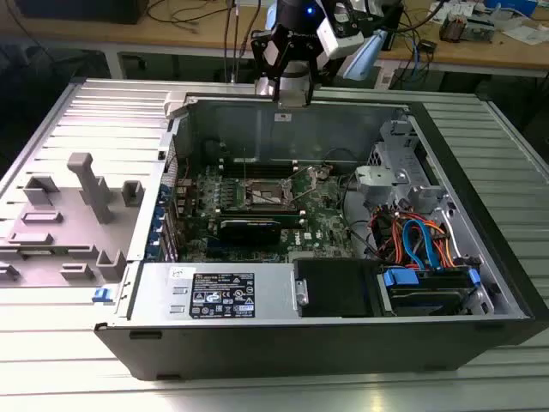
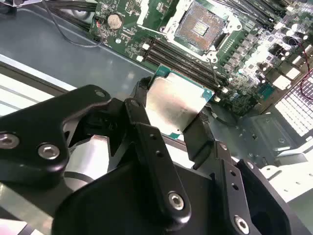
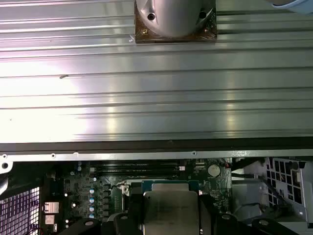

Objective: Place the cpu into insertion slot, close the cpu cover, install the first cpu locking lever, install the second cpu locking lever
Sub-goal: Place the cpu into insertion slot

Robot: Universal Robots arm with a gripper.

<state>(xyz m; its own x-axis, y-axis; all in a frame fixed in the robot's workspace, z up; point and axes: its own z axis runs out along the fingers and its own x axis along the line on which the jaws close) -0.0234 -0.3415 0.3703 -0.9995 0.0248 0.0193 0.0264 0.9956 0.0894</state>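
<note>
One flat, dull-silver square cpu in hand.

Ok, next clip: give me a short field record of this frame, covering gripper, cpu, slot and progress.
gripper: shut on the cpu
cpu: held by opposite edges between the fingers, above the green board
insertion slot: empty, contact field exposed
gripper place: at the far wall of the open case in the exterior view
progress: cpu not yet placed

Silver-topped cpu, tilted, pinched in the tool; slot open, at its 6 o'clock in the exterior view.
</note>
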